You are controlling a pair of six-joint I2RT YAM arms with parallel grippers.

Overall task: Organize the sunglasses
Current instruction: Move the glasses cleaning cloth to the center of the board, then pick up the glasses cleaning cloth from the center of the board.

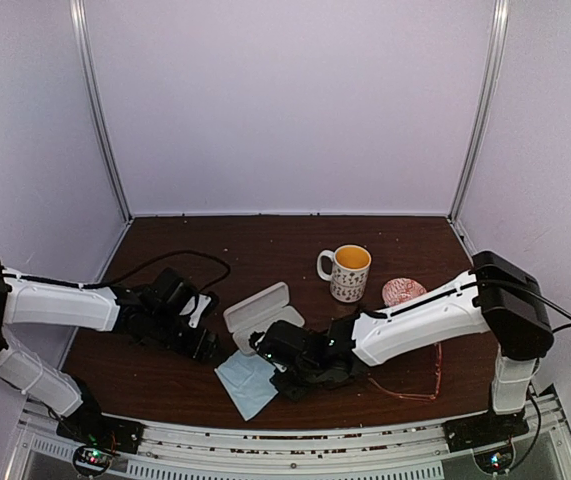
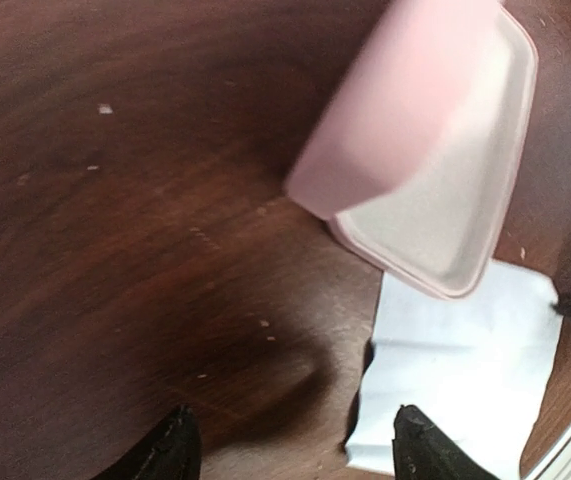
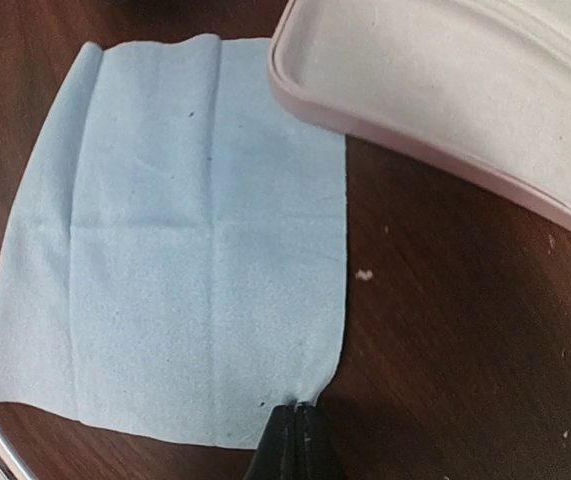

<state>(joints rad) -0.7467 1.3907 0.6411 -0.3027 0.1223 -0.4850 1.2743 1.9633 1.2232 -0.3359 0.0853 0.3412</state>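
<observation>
Right tool [image 3: 298, 422] pinches the edge of the light blue cloth [image 3: 165, 230] beside the pink case [image 3: 445, 70]; left tool [image 2: 295, 450] hangs open.

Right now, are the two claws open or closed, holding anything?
Left gripper: open, empty.
Right gripper: shut, pinching a corner of the blue cloth.

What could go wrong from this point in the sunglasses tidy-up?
1. The right gripper seems to pinch only a corner of the light blue cloth; it could slip out.
2. The sunglasses lie beneath the right arm near the table's front edge; a low sweep could knock them.
3. The open pink case lies right beside the cloth; lifting may nudge it.
</observation>
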